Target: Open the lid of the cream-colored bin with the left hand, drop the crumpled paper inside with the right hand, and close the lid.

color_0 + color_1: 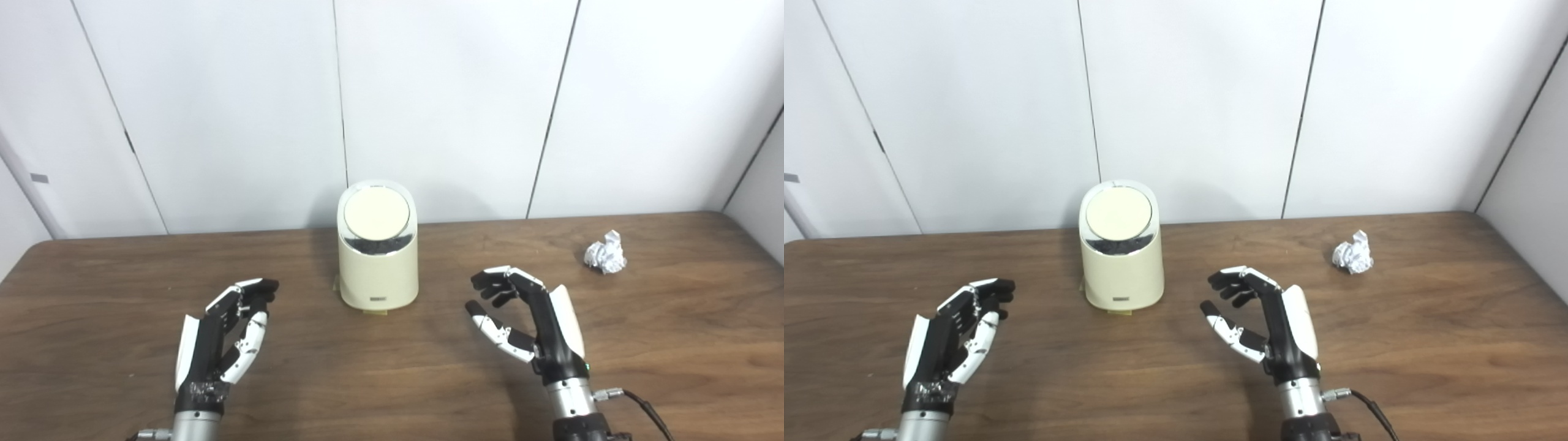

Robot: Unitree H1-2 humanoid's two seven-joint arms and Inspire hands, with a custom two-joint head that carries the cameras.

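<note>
A cream-colored bin stands upright at the back middle of the wooden table, its round lid shut and tilted toward me. A ball of crumpled white paper lies on the table far to the right. My left hand hovers open to the front left of the bin, fingers apart and holding nothing. On the other side, my right hand is open too, front right of the bin and well short of the paper.
The brown wooden table ends at a white panelled wall just behind the bin. A cable trails from the right wrist near the front edge.
</note>
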